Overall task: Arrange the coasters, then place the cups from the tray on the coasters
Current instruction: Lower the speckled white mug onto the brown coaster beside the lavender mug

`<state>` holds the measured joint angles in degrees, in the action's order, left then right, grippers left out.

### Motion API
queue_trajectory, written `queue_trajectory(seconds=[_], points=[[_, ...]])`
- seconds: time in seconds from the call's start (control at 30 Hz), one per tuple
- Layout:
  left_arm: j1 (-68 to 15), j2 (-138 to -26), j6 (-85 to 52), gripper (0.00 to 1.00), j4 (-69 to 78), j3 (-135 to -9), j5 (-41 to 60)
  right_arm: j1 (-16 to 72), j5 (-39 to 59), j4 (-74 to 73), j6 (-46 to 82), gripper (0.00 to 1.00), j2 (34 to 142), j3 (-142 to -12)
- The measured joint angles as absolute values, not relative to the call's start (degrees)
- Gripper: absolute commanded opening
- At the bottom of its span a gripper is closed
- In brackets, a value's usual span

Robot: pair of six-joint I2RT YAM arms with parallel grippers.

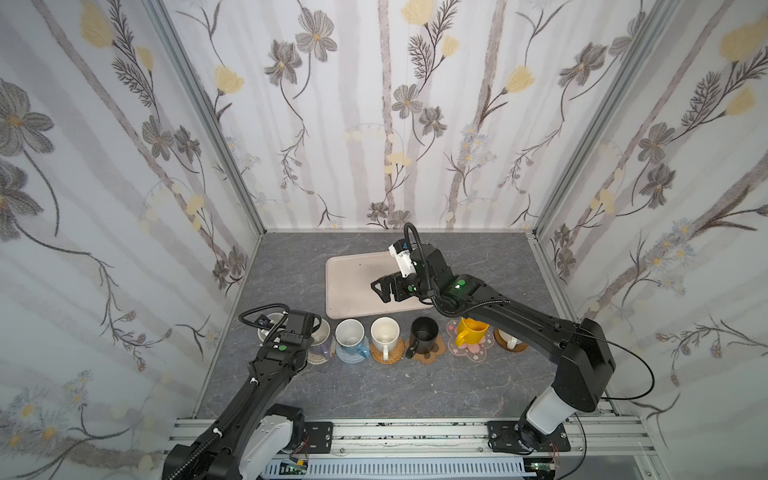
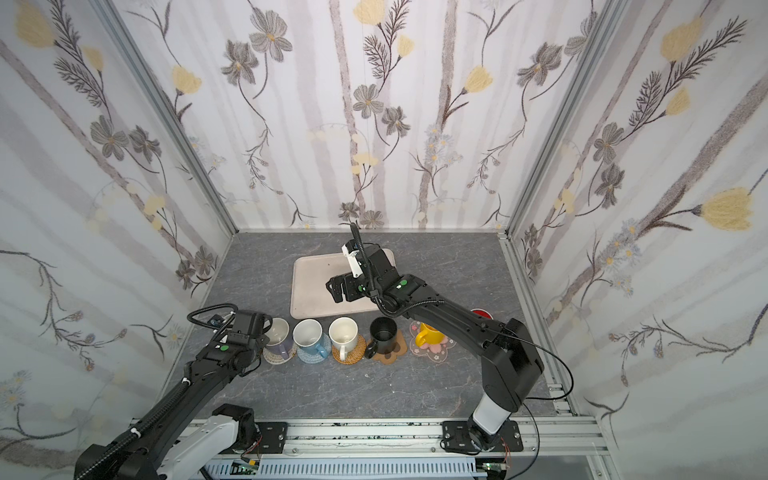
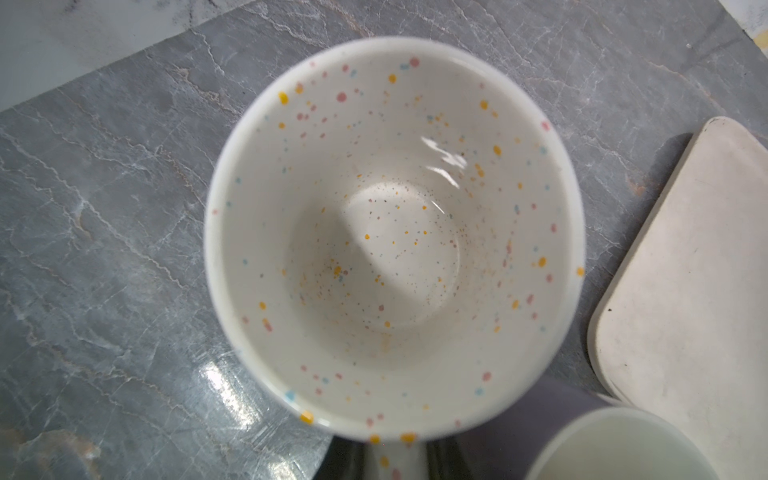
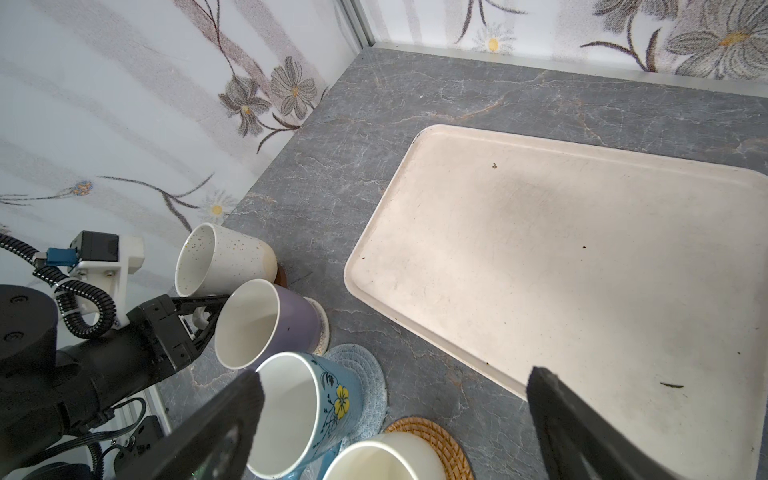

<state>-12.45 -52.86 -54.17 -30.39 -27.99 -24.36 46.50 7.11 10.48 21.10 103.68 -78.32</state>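
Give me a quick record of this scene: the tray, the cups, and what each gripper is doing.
tray: no cups on it
row on coasters, left to right: lavender mug, light blue mug, cream mug, black mug, yellow mug, white mug
left gripper: shut on speckled mug handle, left end of row
right gripper: open, over the tray

seven ceramic cups [image 1: 384, 332], seven assorted coasters [image 1: 476, 353], one cream tray [image 1: 349, 286], two robot arms [image 1: 519, 320]
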Motion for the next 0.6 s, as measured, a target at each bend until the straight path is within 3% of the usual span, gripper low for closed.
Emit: queue_trajectory(seconds=[0.6], points=[[-15.44,-54.83,-58.33,0.00,-32.38,-27.11,-31.48,47.75,5.89,11.31,20.95,1.00,103.46,-78.04]])
